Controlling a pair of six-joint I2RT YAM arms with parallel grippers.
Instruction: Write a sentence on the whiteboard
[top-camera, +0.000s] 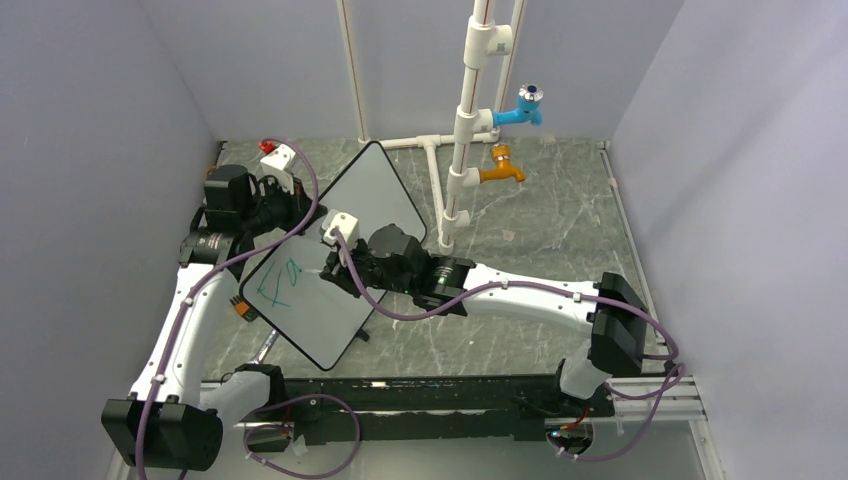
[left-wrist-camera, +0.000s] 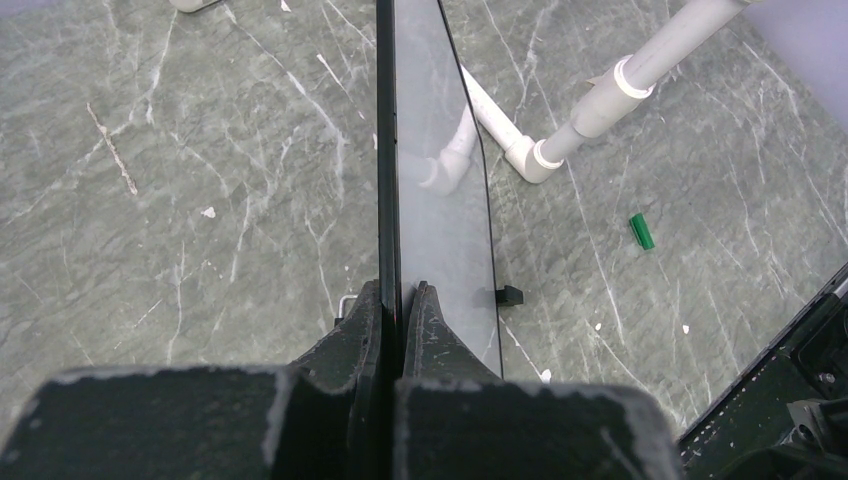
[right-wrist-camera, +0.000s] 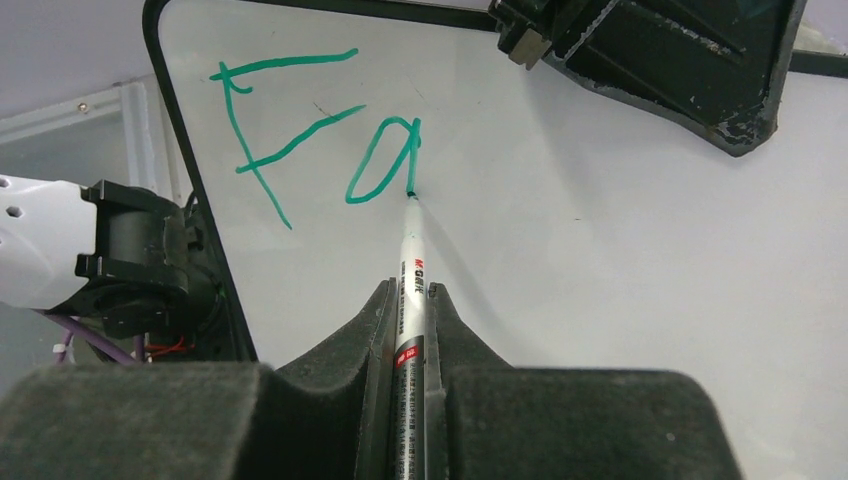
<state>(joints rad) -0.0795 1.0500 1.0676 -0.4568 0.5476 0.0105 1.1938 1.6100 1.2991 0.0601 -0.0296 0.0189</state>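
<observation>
L gripper (left-wrist-camera: 399, 295) clamps whiteboard (left-wrist-camera: 440, 190) edge. R gripper (right-wrist-camera: 409, 295) grips marker (right-wrist-camera: 411, 250), tip on green letters (right-wrist-camera: 300, 139) reading "Fa".

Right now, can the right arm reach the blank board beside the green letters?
Likely yes: the right gripper holds the marker tip on the whiteboard by the letters, bare surface alongside; the left gripper clamps only the far edge.
</observation>
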